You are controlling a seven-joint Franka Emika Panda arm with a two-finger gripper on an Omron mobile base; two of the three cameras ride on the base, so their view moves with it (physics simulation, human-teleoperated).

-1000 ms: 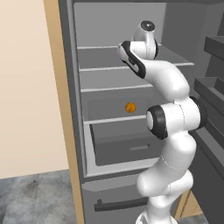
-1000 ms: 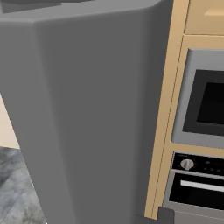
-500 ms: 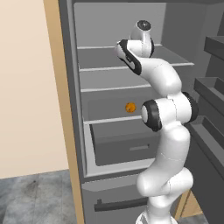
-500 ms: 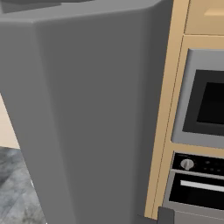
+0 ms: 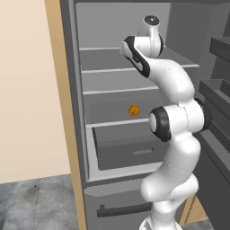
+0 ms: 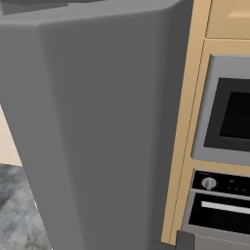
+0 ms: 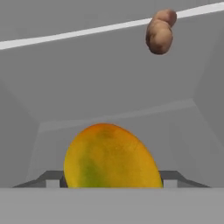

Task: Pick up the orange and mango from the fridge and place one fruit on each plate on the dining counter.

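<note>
In the hand view the mango (image 7: 109, 157), an oval yellow-orange fruit with a green patch, fills the gap between my two dark fingertips (image 7: 54, 177). My gripper (image 7: 111, 180) is shut on the mango, with a finger against each side. In the left base view my hand (image 5: 150, 29) reaches into the fridge (image 5: 67, 112) at an upper shelf, and the arm hides the fingers. The orange (image 5: 133, 110) sits alone on a lower shelf, well below the hand. The plates and the dining counter are out of view.
A brownish lumpy item (image 7: 159, 31) lies deeper on the same shelf, beyond the mango. A grey drawer (image 5: 130, 150) sits under the orange's shelf. Door racks (image 5: 220, 90) stand to the right of the arm. The grey fridge door (image 6: 97, 122) and a wall oven (image 6: 229, 122) show in the right base view.
The arm's elbow is about where it was and the hand has settled at the upper shelf. The orange has not moved.
</note>
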